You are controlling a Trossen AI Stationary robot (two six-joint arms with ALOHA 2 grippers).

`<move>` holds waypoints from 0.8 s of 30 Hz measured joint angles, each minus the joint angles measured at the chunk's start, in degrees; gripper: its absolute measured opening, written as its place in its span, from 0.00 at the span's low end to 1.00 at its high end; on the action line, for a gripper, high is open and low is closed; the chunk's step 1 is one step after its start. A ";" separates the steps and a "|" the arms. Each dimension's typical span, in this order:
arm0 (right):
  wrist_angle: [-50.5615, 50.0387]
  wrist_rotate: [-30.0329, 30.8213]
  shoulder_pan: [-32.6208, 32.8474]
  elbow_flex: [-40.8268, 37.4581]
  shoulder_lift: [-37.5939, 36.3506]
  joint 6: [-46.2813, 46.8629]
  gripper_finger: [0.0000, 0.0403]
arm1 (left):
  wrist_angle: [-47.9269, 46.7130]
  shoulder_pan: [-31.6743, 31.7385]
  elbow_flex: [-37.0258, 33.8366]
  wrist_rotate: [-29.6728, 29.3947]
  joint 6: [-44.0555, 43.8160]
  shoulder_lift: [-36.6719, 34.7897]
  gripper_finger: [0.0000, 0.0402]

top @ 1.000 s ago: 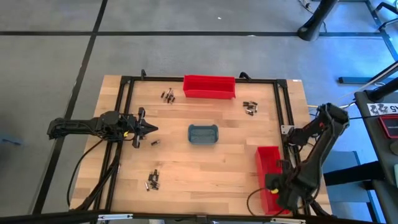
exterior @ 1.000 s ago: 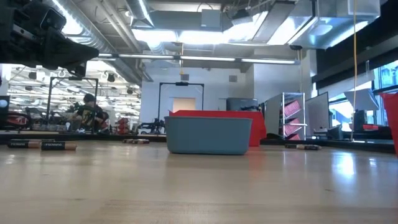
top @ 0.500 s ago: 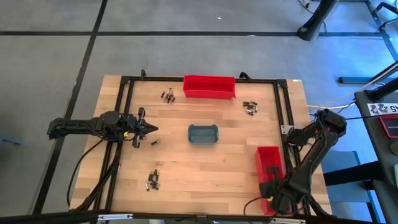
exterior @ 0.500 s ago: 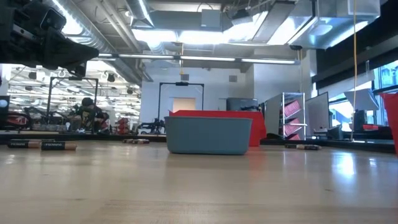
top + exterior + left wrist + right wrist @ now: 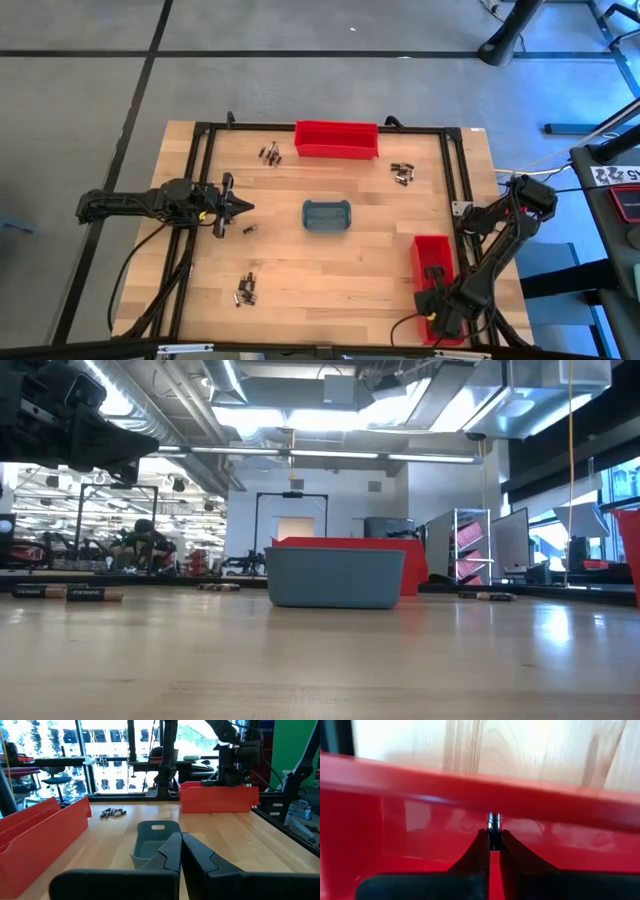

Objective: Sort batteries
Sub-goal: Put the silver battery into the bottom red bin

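Batteries [image 5: 402,173] lie in clusters on the worktop [image 5: 330,270]. Right gripper [image 5: 493,836] pinches one battery [image 5: 493,823] over a red bin [image 5: 432,262]. Left gripper [image 5: 244,207] hovers, jaws closed and empty.

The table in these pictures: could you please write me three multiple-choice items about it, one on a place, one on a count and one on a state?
1. Where is the grey-blue tray?
A. Mid-table
B. Inside a red bin
C. Under the left claw

2. How many red bins are on the table?
A. One
B. Two
C. Four

3. What is the right claw doing?
A. Open over the tray
B. Shut on a battery over a red bin
C. Resting open on bare wood

Key: 1 A, the tray sits mid-table, apart from both bins. 2 B, one bin at the far edge, one on the right. 3 B, its wrist view shows the battery pinched above red plastic.
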 joint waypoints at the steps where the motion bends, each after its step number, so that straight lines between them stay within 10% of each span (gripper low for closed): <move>1: 0.89 0.10 0.00 -0.54 0.00 0.00 0.03 | 0.00 0.00 -0.01 -0.01 -0.01 -0.01 0.00; 12: 3.76 1.72 0.00 -2.59 0.00 1.63 0.11 | 0.00 0.00 0.01 0.01 -0.01 -0.01 0.00; 24: -2.39 3.41 -0.02 1.68 -0.04 3.44 0.43 | 0.00 0.00 0.01 0.00 -0.01 0.00 0.00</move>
